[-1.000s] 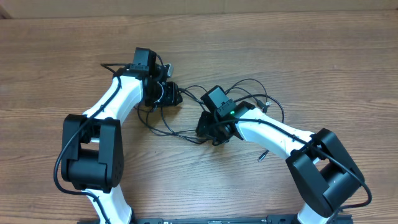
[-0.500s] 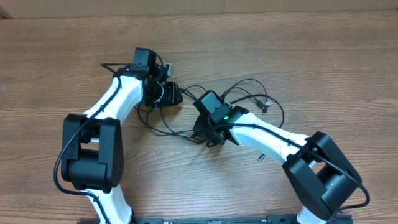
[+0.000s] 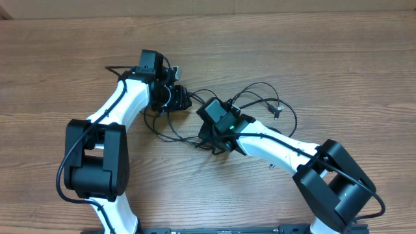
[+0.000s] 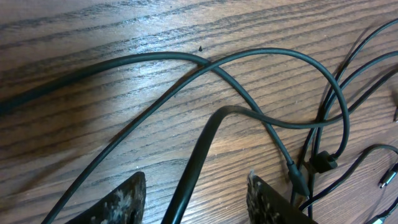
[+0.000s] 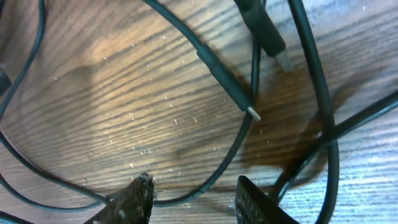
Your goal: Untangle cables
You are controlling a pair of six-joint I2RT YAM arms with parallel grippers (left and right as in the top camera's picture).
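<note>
Beneath me a brown wood-grain tabletop (image 3: 364, 71) fills the frame; a paler tan strip (image 3: 208, 5) runs along the top edge.

We see a brown wood-grain table (image 3: 364, 58) filling the view, evenly lit, with a paler tan strip (image 3: 273, 5) along its far edge.

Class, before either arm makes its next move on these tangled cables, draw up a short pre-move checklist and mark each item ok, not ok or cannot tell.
1. Jaws of the left gripper apart: ok.
2. A bent cable runs through its gap, unclamped: ok.
3. Jaws of the right gripper apart: ok.
4. Black cables separated: not ok, they cross.
5. Thin plug clear of the right gripper: ok.
</note>
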